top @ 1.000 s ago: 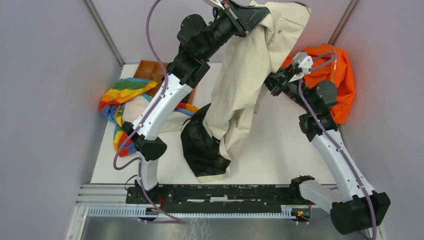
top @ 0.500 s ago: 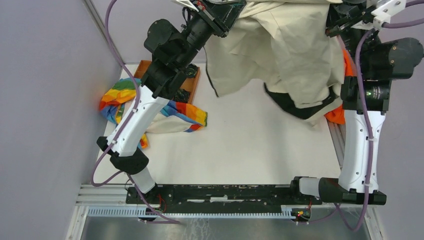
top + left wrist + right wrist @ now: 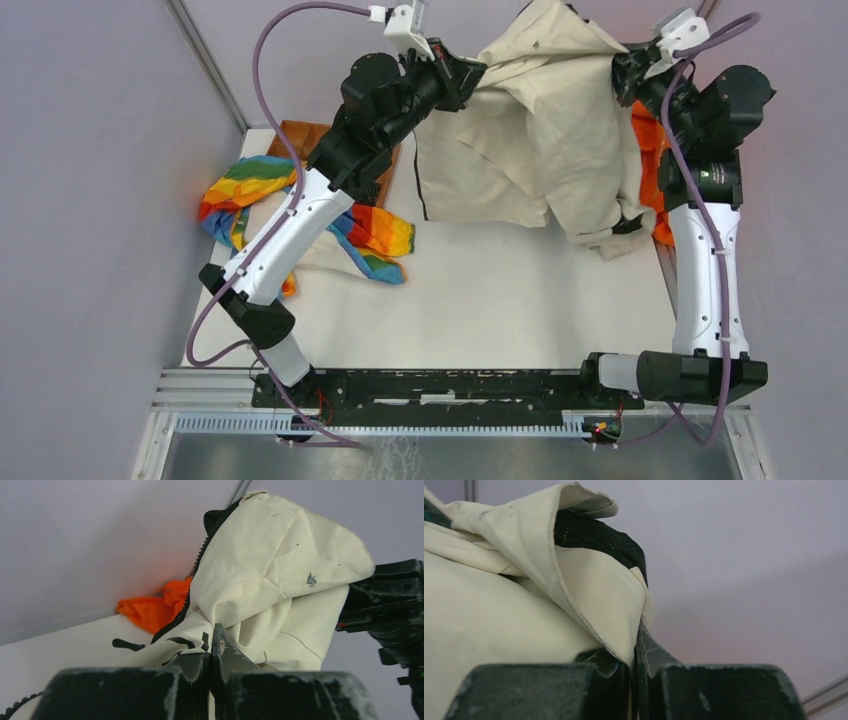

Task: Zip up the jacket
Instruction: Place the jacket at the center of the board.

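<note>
Both grippers are pinching cloth with their jaws nearly together: the left gripper (image 3: 472,76) (image 3: 212,636) is clamping a cream edge of the jacket (image 3: 540,130) (image 3: 270,580) (image 3: 499,630), and the right gripper (image 3: 626,70) (image 3: 638,636) is nipping a folded corner where black mesh lining (image 3: 599,537) is peeking out. A second ago the jacket was hanging as a narrow column from the left gripper alone, black lining bunched at its foot; now it is stretching wide between the two raised arms, and the right arm is standing far higher and farther back. Its cream outer face is showing, creased, draping over the far right part of the table (image 3: 480,300), partly covering the orange garment (image 3: 646,160) (image 3: 155,607). Dark zipper teeth (image 3: 196,567) are running unjoined along one open edge, and a small dark mark (image 3: 311,579) is showing on the cloth. The rainbow cloth (image 3: 250,185) is lying at the left.
</note>
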`<move>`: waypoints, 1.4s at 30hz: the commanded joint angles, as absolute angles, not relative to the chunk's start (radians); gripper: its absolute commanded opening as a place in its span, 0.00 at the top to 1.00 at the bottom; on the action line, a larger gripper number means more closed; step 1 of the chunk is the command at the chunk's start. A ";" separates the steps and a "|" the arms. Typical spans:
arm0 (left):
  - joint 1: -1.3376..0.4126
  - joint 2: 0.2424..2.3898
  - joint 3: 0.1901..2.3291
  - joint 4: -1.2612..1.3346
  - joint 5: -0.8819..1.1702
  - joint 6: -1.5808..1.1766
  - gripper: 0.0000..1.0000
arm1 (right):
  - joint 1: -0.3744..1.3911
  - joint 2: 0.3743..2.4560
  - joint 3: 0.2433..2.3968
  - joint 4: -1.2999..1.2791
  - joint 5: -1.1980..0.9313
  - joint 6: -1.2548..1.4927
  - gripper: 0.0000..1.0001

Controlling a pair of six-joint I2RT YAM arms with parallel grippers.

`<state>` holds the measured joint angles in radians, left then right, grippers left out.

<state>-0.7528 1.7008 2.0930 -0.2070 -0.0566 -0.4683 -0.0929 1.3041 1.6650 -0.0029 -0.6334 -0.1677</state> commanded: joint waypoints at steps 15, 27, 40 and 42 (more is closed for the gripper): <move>-0.499 1.512 1.505 -0.333 0.016 -0.537 0.66 | 0.111 1.266 1.229 -0.569 -0.879 -0.563 1.00; -0.479 1.332 1.348 -0.485 0.084 -0.448 0.30 | 0.121 1.355 1.169 -0.641 -0.782 -0.532 0.42; -0.689 0.973 0.761 -0.020 0.236 -0.752 0.29 | 0.068 1.329 1.017 -0.580 -0.747 -0.483 0.35; -0.742 0.980 0.753 -0.004 0.158 -0.745 0.28 | 0.045 1.319 1.013 -0.580 -0.790 -0.476 0.35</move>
<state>-0.6544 0.9855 0.7765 -0.1532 0.2707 -0.6819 0.0837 1.3582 1.0164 -0.6182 -0.7597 -0.5034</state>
